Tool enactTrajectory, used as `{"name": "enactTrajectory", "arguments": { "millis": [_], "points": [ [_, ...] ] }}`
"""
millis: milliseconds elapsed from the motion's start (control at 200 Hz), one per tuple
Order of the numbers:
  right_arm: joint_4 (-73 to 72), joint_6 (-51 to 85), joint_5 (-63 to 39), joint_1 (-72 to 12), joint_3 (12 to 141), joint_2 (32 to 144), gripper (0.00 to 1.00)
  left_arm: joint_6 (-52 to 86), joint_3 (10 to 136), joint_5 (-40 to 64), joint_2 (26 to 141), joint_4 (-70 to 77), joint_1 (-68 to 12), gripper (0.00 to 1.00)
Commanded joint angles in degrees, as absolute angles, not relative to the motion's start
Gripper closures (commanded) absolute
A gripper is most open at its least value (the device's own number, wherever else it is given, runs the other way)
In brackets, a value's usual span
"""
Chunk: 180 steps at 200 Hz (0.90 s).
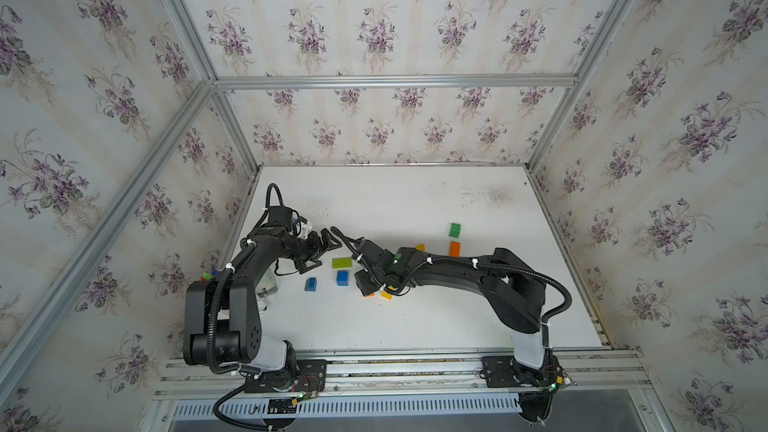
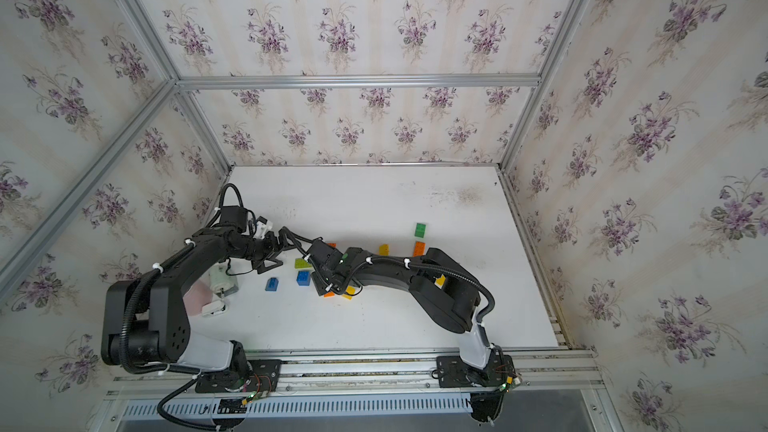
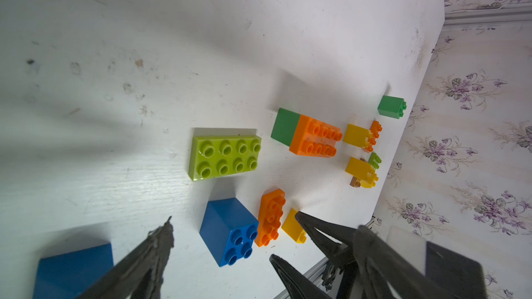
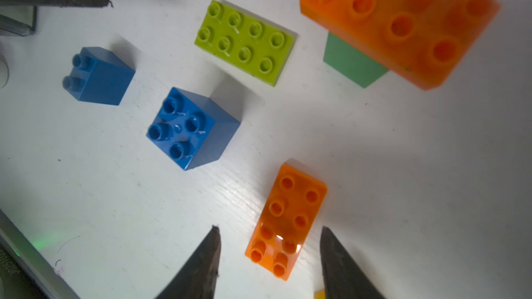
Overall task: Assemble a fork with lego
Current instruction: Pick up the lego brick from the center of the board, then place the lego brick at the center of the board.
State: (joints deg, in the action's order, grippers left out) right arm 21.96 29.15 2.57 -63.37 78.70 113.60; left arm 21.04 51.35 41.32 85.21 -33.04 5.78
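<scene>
The right fingers (image 4: 201, 263), half open and empty, straddle the flat orange brick (image 4: 286, 221) lying on the desk (image 4: 403, 197), my left fingers (image 3: 149, 257) are wide and empty, and I fear that closing on its skewed sides may twist it away.

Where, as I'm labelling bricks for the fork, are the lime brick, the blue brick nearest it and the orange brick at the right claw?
lime brick (image 4: 244, 42): right wrist view, studded top.
blue brick (image 4: 180, 127): right wrist view, studded top.
orange brick (image 4: 288, 220): right wrist view, middle of its top.
</scene>
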Motion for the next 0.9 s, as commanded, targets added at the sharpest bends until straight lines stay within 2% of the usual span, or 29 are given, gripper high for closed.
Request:
{"name": "enactTrajectory", "arguments": {
  "millis": [0, 320, 560, 894],
  "points": [
    [23.5, 32.9, 5.5, -63.5, 80.1, 115.0, 0.45, 21.5, 51.0, 42.6, 85.4, -31.7, 6.0, 0.00],
    [28.9, 33.3, 9.3, -63.8, 84.7, 120.6, 0.46, 22.1, 50.5, 42.7, 85.2, -31.0, 6.7, 0.00],
    [29.8, 29.4, 8.7, -63.8, 86.6, 122.2, 0.61, 21.8, 50.1, 43.0, 85.2, -31.0, 7.6, 0.00],
    [27.5, 10.7, 6.2, -63.8, 84.0, 120.6, 0.69, 21.5, 49.7, 42.9, 85.1, -31.3, 8.6, 0.00]
  ]
}}
